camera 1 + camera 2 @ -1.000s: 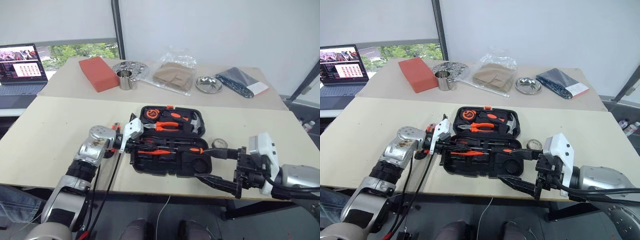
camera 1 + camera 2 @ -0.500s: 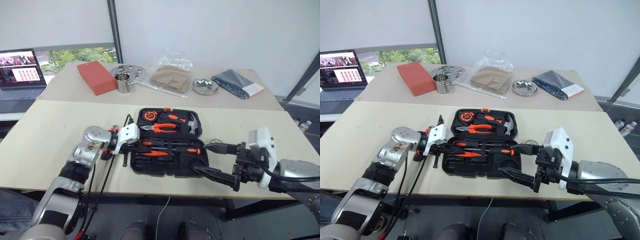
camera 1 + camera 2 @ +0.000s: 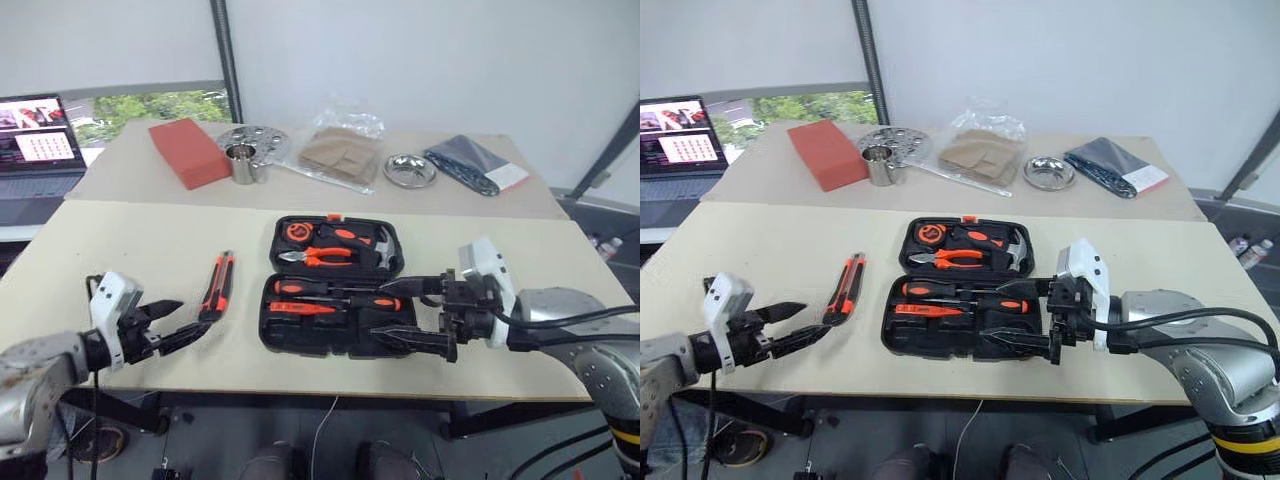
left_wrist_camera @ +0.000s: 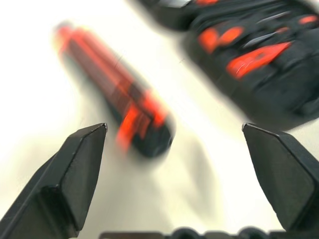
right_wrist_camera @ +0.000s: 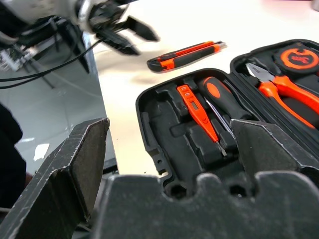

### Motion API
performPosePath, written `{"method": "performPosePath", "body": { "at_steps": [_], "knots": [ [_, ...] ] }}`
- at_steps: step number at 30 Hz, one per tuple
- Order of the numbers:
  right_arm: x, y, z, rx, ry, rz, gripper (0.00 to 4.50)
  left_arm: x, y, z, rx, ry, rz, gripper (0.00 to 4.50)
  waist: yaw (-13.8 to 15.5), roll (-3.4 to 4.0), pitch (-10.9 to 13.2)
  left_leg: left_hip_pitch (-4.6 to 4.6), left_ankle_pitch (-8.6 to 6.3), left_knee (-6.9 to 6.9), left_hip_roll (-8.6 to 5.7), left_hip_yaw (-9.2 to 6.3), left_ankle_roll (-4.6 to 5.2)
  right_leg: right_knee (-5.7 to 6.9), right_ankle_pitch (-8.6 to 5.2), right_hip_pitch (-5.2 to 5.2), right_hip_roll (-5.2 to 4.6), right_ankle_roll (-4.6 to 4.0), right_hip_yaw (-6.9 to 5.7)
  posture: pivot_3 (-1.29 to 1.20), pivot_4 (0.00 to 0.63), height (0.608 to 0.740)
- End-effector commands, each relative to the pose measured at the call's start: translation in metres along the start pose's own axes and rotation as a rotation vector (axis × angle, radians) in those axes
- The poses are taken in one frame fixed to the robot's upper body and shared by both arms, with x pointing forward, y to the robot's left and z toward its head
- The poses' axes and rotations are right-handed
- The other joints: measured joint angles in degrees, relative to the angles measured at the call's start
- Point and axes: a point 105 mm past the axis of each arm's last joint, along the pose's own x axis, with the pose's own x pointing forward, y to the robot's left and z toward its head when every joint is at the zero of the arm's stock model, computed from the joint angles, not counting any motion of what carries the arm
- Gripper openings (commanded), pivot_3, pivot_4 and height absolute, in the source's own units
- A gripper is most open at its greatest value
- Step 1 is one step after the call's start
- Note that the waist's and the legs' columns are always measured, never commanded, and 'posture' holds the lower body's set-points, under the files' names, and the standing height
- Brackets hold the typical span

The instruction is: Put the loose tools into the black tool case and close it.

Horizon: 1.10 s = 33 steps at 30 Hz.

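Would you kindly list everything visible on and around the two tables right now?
Tool case: one, black, open, near table centre.
Screwdrivers: two, black-orange, in the case's front half.
Tester screwdriver: one, red, beside them.
Pliers: one, orange-handled, in the case's rear half.
Hammer: one, rear half, right.
Utility knife: one, black-orange, on the table left of the case.
Block: one, red, far table left.
Metal cup: one, beside the block.
Perforated disc: one, silver.
Plastic bag: one, clear, tan contents.
Metal bowl: one.
Dark pouch: one, far right.
Laptop: one, far left.
Left pincer: open, near the knife.
Right pincer: open, over the case.
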Motion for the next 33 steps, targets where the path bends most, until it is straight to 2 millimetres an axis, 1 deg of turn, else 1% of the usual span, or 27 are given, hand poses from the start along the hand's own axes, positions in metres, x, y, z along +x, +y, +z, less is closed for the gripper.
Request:
{"method": "performPosePath", "body": {
  "at_steps": [1,2,4,7,8,9,11,13,15,16,17,18,19,21,22,23,24,25,26,28,29,31,32,33],
  "knots": [
    [0.000,0.000,0.007,-0.055,-0.016,0.022,4.50,0.011,0.005,0.021,0.014,-0.036,0.097,4.46,0.60,0.07,0.04,0.07,0.00,0.00,-0.04,0.01,-0.03,0.00,-0.03,0.03,-0.02,0.05,0.03,0.00,0.150,0.734],
    [0.000,0.000,0.007,-0.058,-0.014,0.022,4.50,0.018,0.011,0.022,-0.016,-0.012,0.143,4.46,0.85,0.08,0.05,0.10,0.02,0.00,-0.08,0.01,-0.06,0.02,-0.18,0.05,-0.02,0.34,0.04,0.00,0.150,0.734],
    [0.000,0.001,0.007,-0.062,-0.014,0.020,4.50,0.030,0.018,0.023,-0.072,0.035,0.199,4.46,1.11,0.04,0.04,0.13,0.10,0.02,-0.12,0.00,-0.15,0.09,-0.10,0.05,0.01,0.40,0.05,0.00,0.150,0.734],
    [0.000,0.002,0.006,-0.083,-0.010,0.004,4.50,0.047,0.011,0.028,-0.110,0.078,0.161,4.46,0.67,0.01,0.02,0.13,0.13,0.01,-0.12,0.10,-0.19,0.16,0.02,0.08,0.10,0.43,0.10,0.00,0.150,0.734],
    [0.001,0.003,0.005,-0.086,-0.011,0.001,4.50,0.053,0.008,0.028,-0.125,0.096,0.144,4.46,0.53,0.01,0.02,0.09,0.13,-0.03,-0.12,0.14,-0.18,0.20,0.16,0.07,0.14,0.19,0.12,0.00,0.150,0.734],
    [0.001,0.004,0.005,-0.086,-0.014,0.001,4.50,0.060,0.005,0.027,-0.129,0.121,0.132,4.46,0.44,0.01,0.02,0.07,0.13,-0.05,-0.12,0.14,-0.18,0.24,0.28,0.05,0.18,-0.01,0.12,0.00,0.150,0.734],
    [0.002,0.006,0.005,-0.086,-0.018,-0.001,4.50,0.069,0.004,0.023,-0.108,0.161,0.131,4.46,0.22,0.01,0.02,0.07,0.16,-0.11,-0.07,0.15,-0.21,0.21,0.27,0.05,0.31,-0.03,0.09,0.00,0.150,0.734],
    [0.002,0.007,0.005,-0.087,-0.021,-0.008,4.50,0.080,0.011,0.012,-0.039,0.229,0.193,4.46,-0.06,0.01,0.02,0.07,0.18,-0.11,0.02,0.18,-0.25,0.15,0.22,0.07,0.49,-0.07,0.10,0.00,0.150,0.734],
    [0.001,0.007,0.005,-0.090,-0.020,-0.019,4.50,0.088,0.012,0.010,-0.108,0.236,0.201,4.46,-0.19,0.01,0.02,0.08,0.19,-0.15,0.02,0.19,-0.26,0.13,0.11,0.10,0.56,-0.10,0.07,0.00,0.150,0.734],
    [-0.001,0.007,0.005,-0.089,-0.020,-0.027,4.50,0.088,0.015,0.011,-0.067,0.244,0.222,4.46,-0.18,0.01,0.02,0.09,0.20,-0.16,0.04,0.18,-0.27,0.13,0.09,0.12,0.57,-0.11,0.08,0.00,0.150,0.734],
    [-0.002,0.007,0.005,-0.086,-0.021,-0.035,4.50,0.088,0.016,0.012,-0.050,0.248,0.232,3.93,-0.22,0.01,0.02,0.09,0.22,-0.16,0.04,0.16,-0.31,0.12,0.07,0.14,0.57,-0.10,0.08,0.00,0.150,0.734],
    [-0.004,0.006,0.005,-0.081,-0.023,-0.044,4.50,0.088,0.016,0.013,-0.055,0.250,0.232,3.73,-0.29,0.01,0.02,0.11,0.23,-0.16,0.03,0.17,-0.34,0.12,0.07,0.15,0.56,-0.09,0.10,0.00,0.150,0.734],
    [-0.005,0.006,0.005,-0.077,-0.026,-0.051,4.50,0.088,0.016,0.015,-0.051,0.247,0.233,3.25,-0.36,0.01,0.02,0.13,0.23,-0.16,0.05,0.17,-0.35,0.14,0.04,0.15,0.53,-0.05,0.13,0.00,0.150,0.734],
    [-0.007,0.005,0.005,-0.071,-0.029,-0.063,4.50,0.087,0.017,0.014,-0.075,0.247,0.230,2.50,-0.44,0.02,0.02,0.12,0.23,-0.16,0.06,0.16,-0.36,0.14,0.00,0.11,0.49,0.02,0.15,0.00,0.150,0.734],
    [-0.008,0.005,0.005,-0.069,-0.030,-0.067,4.50,0.087,0.018,0.013,-0.079,0.249,0.228,2.04,-0.43,0.02,0.02,0.13,0.23,-0.16,0.06,0.16,-0.36,0.16,0.00,0.10,0.44,0.02,0.17,0.00,0.150,0.734],
    [-0.008,0.005,0.005,-0.068,-0.031,-0.071,4.50,0.086,0.021,0.012,-0.075,0.247,0.233,1.73,-0.42,0.02,0.02,0.13,0.23,-0.16,0.07,0.15,-0.36,0.16,0.00,0.09,0.43,0.02,0.17,0.00,0.150,0.734],
    [-0.007,0.005,0.005,-0.067,-0.032,-0.074,4.50,0.085,0.022,0.012,-0.080,0.242,0.231,1.65,-0.42,0.02,0.02,0.14,0.23,-0.16,0.07,0.14,-0.36,0.17,0.01,0.10,0.41,0.01,0.17,0.00,0.150,0.734],
    [-0.007,0.005,0.004,-0.067,-0.032,-0.076,4.50,0.084,0.024,0.018,-0.090,0.220,0.221,1.65,-0.42,0.02,0.02,0.14,0.23,-0.16,0.06,0.14,-0.36,0.18,0.02,0.09,0.38,-0.01,0.17,0.00,0.150,0.734],
    [-0.007,0.005,0.004,-0.068,-0.031,-0.077,4.50,0.082,0.026,0.032,-0.095,0.173,0.193,1.65,-0.42,0.02,0.02,0.14,0.23,-0.16,0.06,0.14,-0.36,0.19,0.04,0.08,0.33,-0.04,0.18,0.00,0.150,0.734],
    [-0.007,0.006,0.004,-0.069,-0.029,-0.079,4.50,0.078,0.028,0.053,-0.085,0.104,0.150,1.65,-0.39,-0.02,0.05,0.09,0.23,-0.16,0.07,0.12,-0.36,0.21,0.05,0.04,0.17,-0.07,0.14,0.00,0.150,0.734],
    [-0.007,0.006,0.003,-0.069,-0.025,-0.079,4.50,0.075,0.026,0.068,-0.035,0.056,0.095,1.65,-0.41,-0.04,0.06,0.02,0.23,-0.16,0.07,0.11,-0.36,0.21,0.05,-0.03,0.18,-0.07,0.11,0.00,0.150,0.734],
    [-0.008,0.007,0.001,-0.067,-0.011,-0.077,4.50,0.069,0.012,0.090,0.090,0.001,-0.059,1.65,-0.49,-0.06,0.09,-0.10,0.23,-0.16,0.04,0.12,-0.36,0.22,0.09,-0.14,0.22,-0.13,0.07,0.00,0.150,0.734],
    [-0.009,0.008,-0.001,-0.060,0.003,-0.074,4.50,0.064,-0.002,0.099,0.177,-0.007,-0.179,1.65,-0.51,-0.06,0.09,-0.16,0.23,-0.16,0.03,0.12,-0.36,0.21,0.09,-0.20,0.25,-0.13,0.04,0.00,0.150,0.734],
    [-0.011,0.010,-0.005,-0.041,0.023,-0.067,4.50,0.057,-0.023,0.102,0.287,0.016,-0.347,1.65,-0.51,-0.05,0.09,-0.19,0.23,-0.16,-0.01,0.13,-0.36,0.20,0.10,-0.23,0.31,-0.15,0.05,0.00,0.150,0.734]
  ]
}}
